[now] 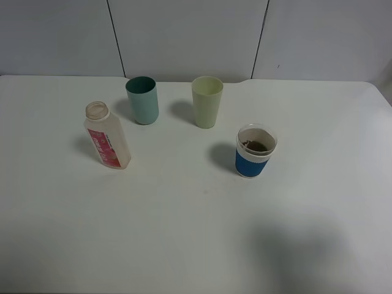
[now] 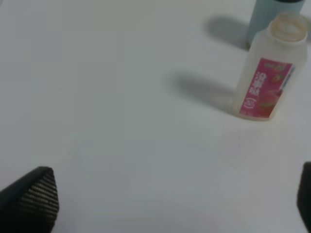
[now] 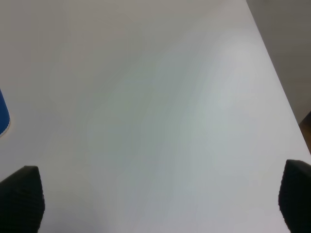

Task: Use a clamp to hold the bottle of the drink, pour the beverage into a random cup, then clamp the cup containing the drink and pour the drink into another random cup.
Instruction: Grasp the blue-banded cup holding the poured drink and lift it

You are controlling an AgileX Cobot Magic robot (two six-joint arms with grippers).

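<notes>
A clear plastic bottle (image 1: 107,136) with a pink label stands uncapped at the table's left; it also shows in the left wrist view (image 2: 266,73). A teal cup (image 1: 143,100) and a pale green cup (image 1: 207,101) stand behind it. A blue-sleeved cup (image 1: 255,150) holding brown drink stands right of centre; its edge shows in the right wrist view (image 3: 3,115). Neither arm shows in the exterior high view. My left gripper (image 2: 165,204) is open and empty, some way from the bottle. My right gripper (image 3: 158,204) is open and empty over bare table.
The white table (image 1: 196,233) ends at a grey wall behind the cups. Its right edge (image 3: 277,77) shows in the right wrist view. A faint shadow lies on the table's front right.
</notes>
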